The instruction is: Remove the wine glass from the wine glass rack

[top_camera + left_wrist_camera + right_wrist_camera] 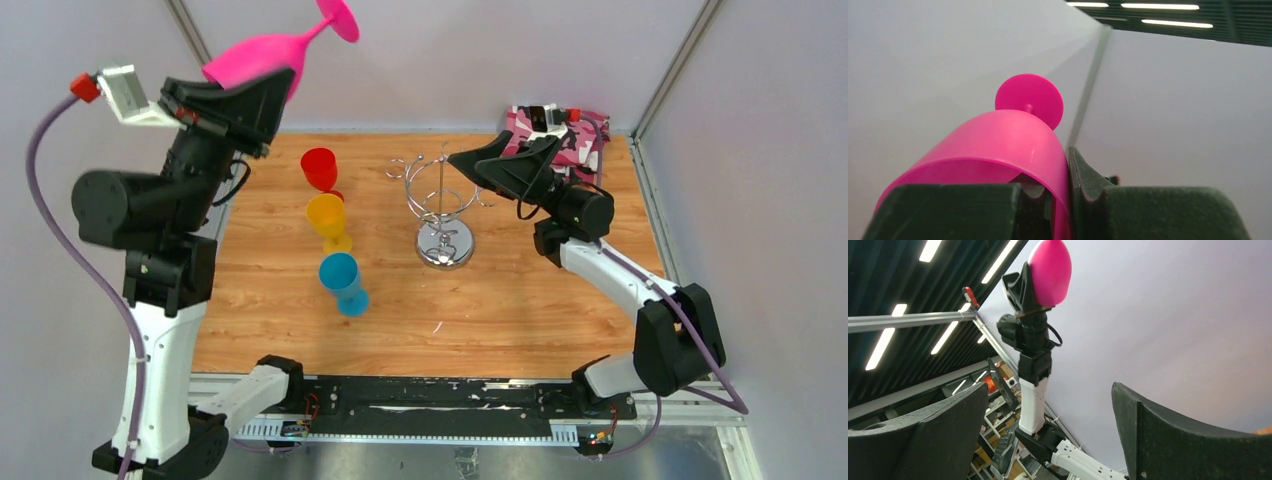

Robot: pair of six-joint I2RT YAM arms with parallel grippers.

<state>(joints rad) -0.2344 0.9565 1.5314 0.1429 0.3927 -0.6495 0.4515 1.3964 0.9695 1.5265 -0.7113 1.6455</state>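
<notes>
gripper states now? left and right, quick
Left gripper: closed on the bowl wall of the opaque pink stemmed wine glass, held up high.
Right gripper: open, holding nothing.

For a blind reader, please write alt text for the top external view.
The left gripper holds a pink wine glass aloft. A red glass, a yellow glass and a blue glass stand beside the wine glass rack, the open right gripper opposite.

I get the top camera looking down on the desk from behind, rack mid-frame. Left wrist camera, high left of the rack, sits close on the glass, facing the wall. Right wrist camera, right of the rack, tilts up; all three share the glass.
</notes>
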